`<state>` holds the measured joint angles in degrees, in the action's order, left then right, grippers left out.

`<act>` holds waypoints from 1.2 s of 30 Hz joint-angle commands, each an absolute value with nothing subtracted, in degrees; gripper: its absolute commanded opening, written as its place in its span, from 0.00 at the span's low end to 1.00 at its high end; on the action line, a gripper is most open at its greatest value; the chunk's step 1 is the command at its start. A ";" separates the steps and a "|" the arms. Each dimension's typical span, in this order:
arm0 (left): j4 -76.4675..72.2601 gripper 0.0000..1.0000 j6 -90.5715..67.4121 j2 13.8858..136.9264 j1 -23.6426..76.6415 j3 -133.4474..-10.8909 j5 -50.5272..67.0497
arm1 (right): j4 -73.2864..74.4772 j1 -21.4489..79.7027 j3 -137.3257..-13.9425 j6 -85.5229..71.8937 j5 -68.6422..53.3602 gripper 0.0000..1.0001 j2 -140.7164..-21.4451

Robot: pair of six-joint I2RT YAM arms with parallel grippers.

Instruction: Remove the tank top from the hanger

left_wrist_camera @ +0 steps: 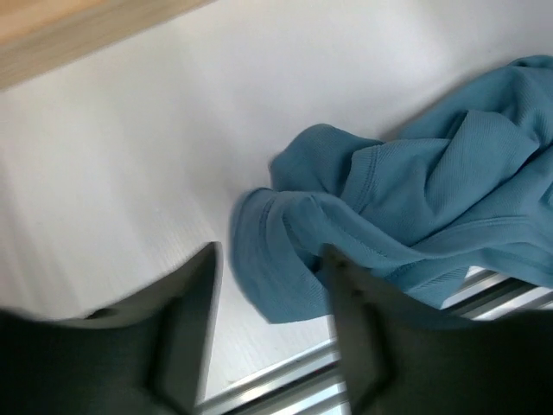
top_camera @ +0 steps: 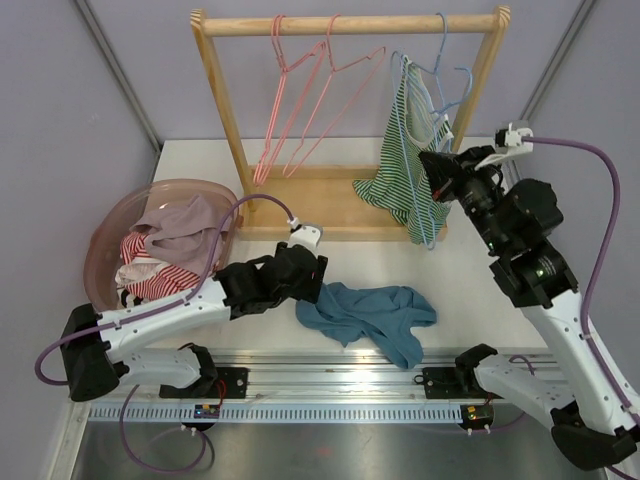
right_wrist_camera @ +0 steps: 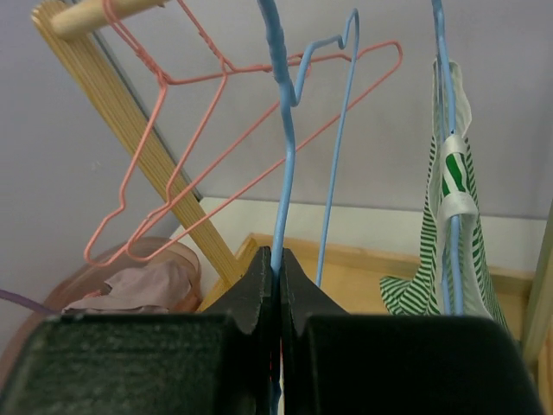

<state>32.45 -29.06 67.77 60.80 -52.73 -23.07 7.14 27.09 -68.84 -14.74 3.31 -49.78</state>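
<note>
A green-and-white striped tank top [top_camera: 405, 165] hangs by a strap from a blue hanger [top_camera: 440, 85] on the wooden rack [top_camera: 350, 24]. My right gripper [top_camera: 437, 165] is shut on a blue hanger wire [right_wrist_camera: 281, 173]; in the right wrist view the jaws [right_wrist_camera: 278, 255] pinch that wire, with the striped top [right_wrist_camera: 445, 259] off to the right on another blue wire. A teal tank top [top_camera: 370, 315] lies crumpled on the table. My left gripper [top_camera: 315, 275] hovers at its left edge, open [left_wrist_camera: 272, 259], with the teal cloth [left_wrist_camera: 415, 199] lying below and between the fingers, not held.
Two pink wire hangers [top_camera: 300, 110] hang bare on the rack's left half. A pink translucent basin [top_camera: 110, 230] holding several garments stands at the left of the table. The rack's wooden base [top_camera: 320, 200] lies behind the teal cloth. A metal rail [top_camera: 340, 375] runs along the near edge.
</note>
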 commanded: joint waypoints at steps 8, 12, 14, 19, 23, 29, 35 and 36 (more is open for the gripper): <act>41.65 0.99 -30.15 61.88 60.82 -60.37 -27.25 | 23.82 32.24 -95.26 -7.67 17.56 0.00 -68.36; 49.19 0.99 -30.06 59.60 60.82 -63.71 -27.60 | 25.13 37.00 -103.78 -3.52 23.72 0.00 -76.71; 51.32 0.99 -30.23 58.19 60.82 -65.21 -28.65 | 26.80 38.23 -108.97 -3.60 24.52 0.00 -81.81; 56.42 0.99 -30.15 52.74 60.91 -67.23 -31.11 | 26.28 40.51 -115.82 -3.96 25.05 0.00 -90.86; 58.09 0.99 -29.53 50.28 60.91 -67.06 -32.78 | 27.24 41.75 -121.28 -4.48 24.44 0.00 -96.67; 56.87 0.99 -28.83 49.83 60.91 -64.25 -32.08 | 32.60 41.75 -132.53 -4.74 23.12 0.00 -105.37; 54.06 0.99 -27.86 51.85 60.91 -61.53 -31.38 | 29.19 41.75 -128.33 -5.98 21.97 0.00 -102.84; 53.79 0.99 -27.69 51.94 60.91 -61.26 -31.46 | 27.27 41.75 -125.97 -5.98 21.80 0.00 -101.18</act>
